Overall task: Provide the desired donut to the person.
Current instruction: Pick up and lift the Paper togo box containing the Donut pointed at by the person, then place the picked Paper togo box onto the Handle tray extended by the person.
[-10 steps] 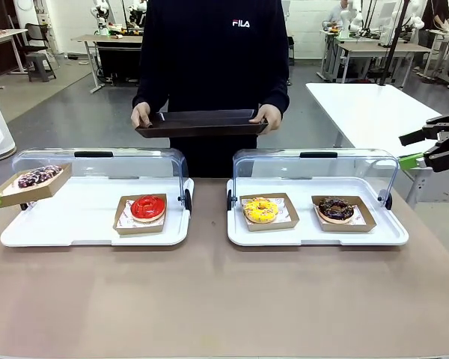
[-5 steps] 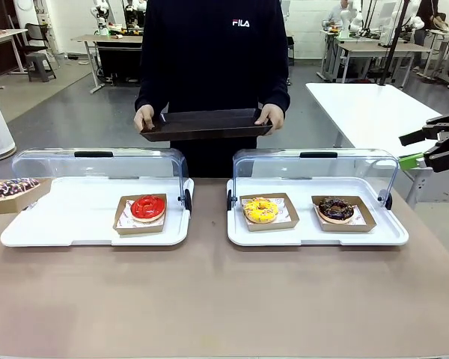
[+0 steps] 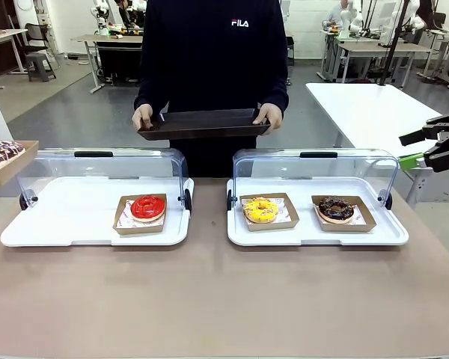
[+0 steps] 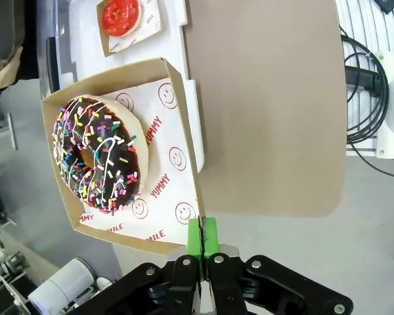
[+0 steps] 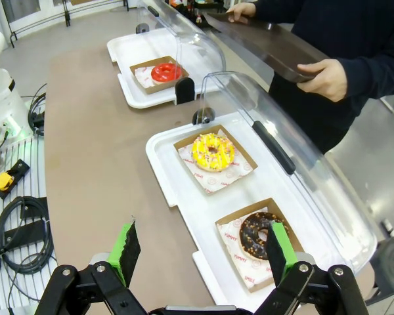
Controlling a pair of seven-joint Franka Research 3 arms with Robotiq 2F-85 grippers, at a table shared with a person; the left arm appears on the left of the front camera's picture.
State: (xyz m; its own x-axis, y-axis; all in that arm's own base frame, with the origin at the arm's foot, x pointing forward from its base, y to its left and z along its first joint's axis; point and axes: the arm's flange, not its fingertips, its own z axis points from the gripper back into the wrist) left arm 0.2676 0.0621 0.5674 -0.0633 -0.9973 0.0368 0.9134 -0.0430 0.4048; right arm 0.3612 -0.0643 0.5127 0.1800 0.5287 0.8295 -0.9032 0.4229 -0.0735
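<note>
A chocolate donut with coloured sprinkles (image 4: 95,154) lies in a brown cardboard tray (image 4: 167,197). My left gripper (image 4: 202,239) is shut on that tray's rim with its green pads. In the front view the same boxed donut (image 3: 1,153) hangs at the far left edge, above and left of the left display case (image 3: 97,217). The person (image 3: 209,52) stands across the table holding a dark serving tray (image 3: 202,123) in both hands. My right gripper (image 3: 405,149) hovers open off the table's right end, nothing between its fingers (image 5: 126,252).
A red donut (image 3: 147,207) sits in the left case. A yellow donut (image 3: 260,210) and a dark chocolate donut (image 3: 336,209) sit in the right case (image 3: 314,232). Both clear lids stand open at the back. The brown table's near half is bare.
The boxed sprinkle donut has moved left and upward, out past the left case's edge. The person's tray and my right arm have stayed about where they were.
</note>
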